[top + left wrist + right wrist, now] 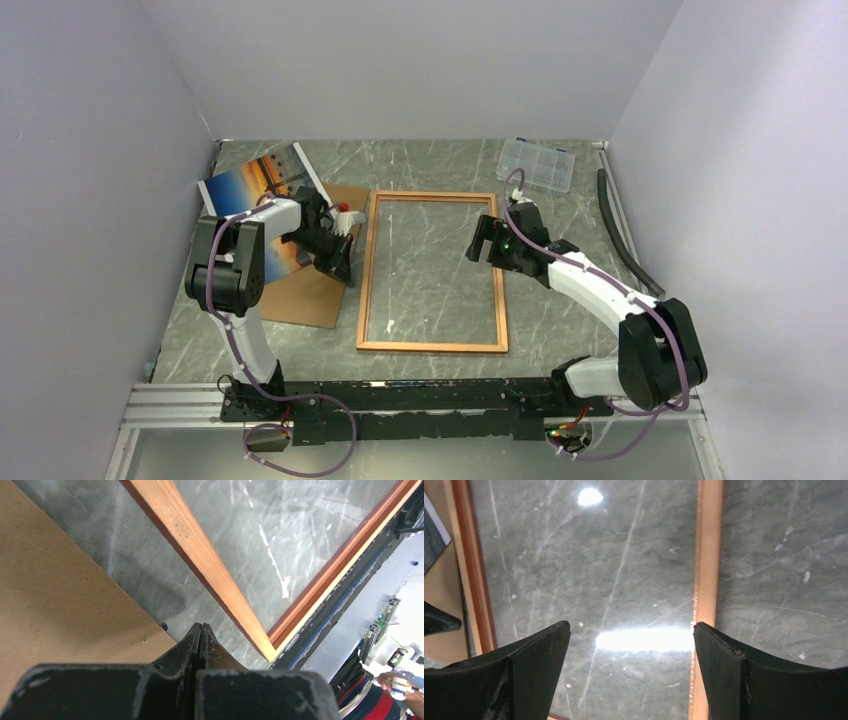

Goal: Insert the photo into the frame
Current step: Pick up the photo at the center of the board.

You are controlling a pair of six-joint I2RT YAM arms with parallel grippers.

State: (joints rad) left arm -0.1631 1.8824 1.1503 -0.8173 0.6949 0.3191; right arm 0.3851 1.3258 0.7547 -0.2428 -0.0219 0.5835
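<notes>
the photo (262, 180) lies left of the frame (369, 270), over the far-left part of the backing board (310, 295) and partly hidden by your left arm; its long side seems to run near to far, like the frame's. your left hand (338, 255) is the nearer one, sitting between photo and frame with fingers pressed together on nothing visible. your right hand (487, 240) hangs spread wide over the frame's right rail, well apart from the photo
</notes>
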